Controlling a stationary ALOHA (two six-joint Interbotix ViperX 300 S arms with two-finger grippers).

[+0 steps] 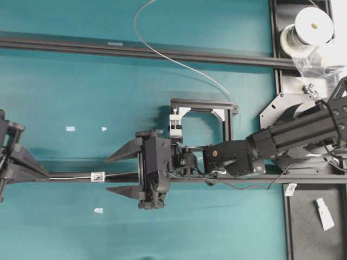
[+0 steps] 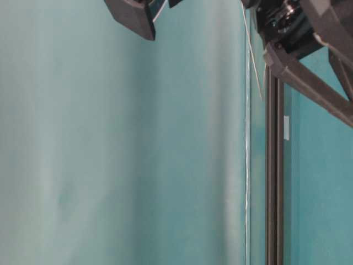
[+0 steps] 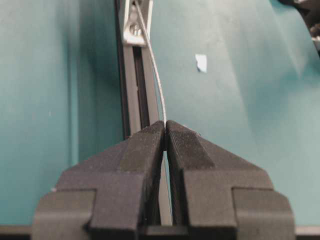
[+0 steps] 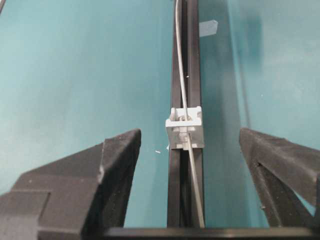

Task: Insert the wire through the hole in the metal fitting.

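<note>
Overhead: one wire (image 1: 70, 176), one fitting (image 1: 97, 176), two claws.

Teal table cover (image 1: 81, 86) as landmark: one long black rail (image 1: 162, 52) crosses its far part, a second black rail (image 1: 70, 176) runs along its near part. Small black frame (image 1: 203, 105) with white-and-black clamp block (image 1: 175, 125) near centre. White tape scraps (image 1: 70, 129) scattered on left half; white spool (image 1: 313, 25) off its far right corner.

I see black rail (image 2: 274, 182) running 12 to 6 at right, thin wire (image 2: 247, 165) just beside it; dark gripper parts (image 2: 135, 15) at 12 and 1.
</note>
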